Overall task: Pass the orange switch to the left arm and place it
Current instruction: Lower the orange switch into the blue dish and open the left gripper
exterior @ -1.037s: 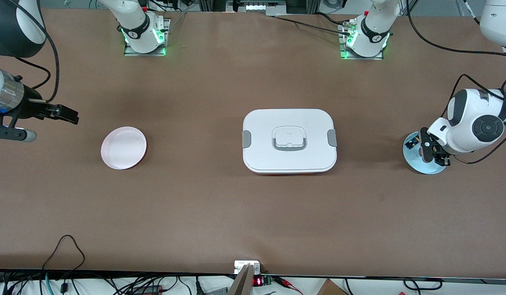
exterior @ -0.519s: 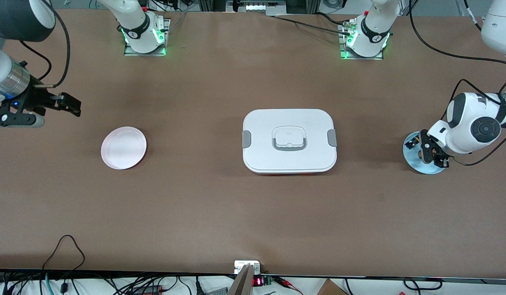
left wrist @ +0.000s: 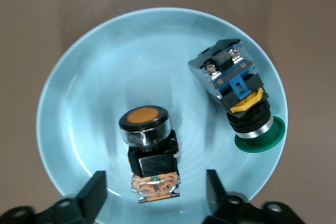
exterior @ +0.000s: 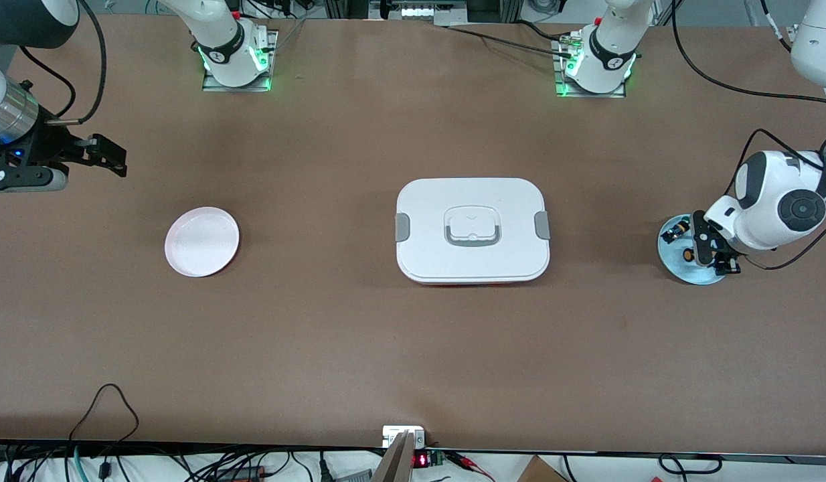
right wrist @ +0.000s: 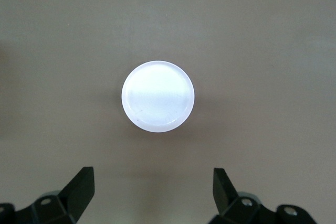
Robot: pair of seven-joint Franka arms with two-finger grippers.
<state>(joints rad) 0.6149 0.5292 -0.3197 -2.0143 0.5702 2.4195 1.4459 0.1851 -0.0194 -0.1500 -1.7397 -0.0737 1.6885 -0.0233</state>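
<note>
brown table (exterior: 359,348), cables (exterior: 112,402) along edge

I see a pale blue plate (left wrist: 79,93) filling my frame on the brown tabletop (left wrist: 31,3). The orange switch (left wrist: 148,153) lies at lower centre, between the left end effector (left wrist: 155,203) fingers (spread wide, touching nothing). A green-capped switch (left wrist: 239,98) lies upper right.
</note>
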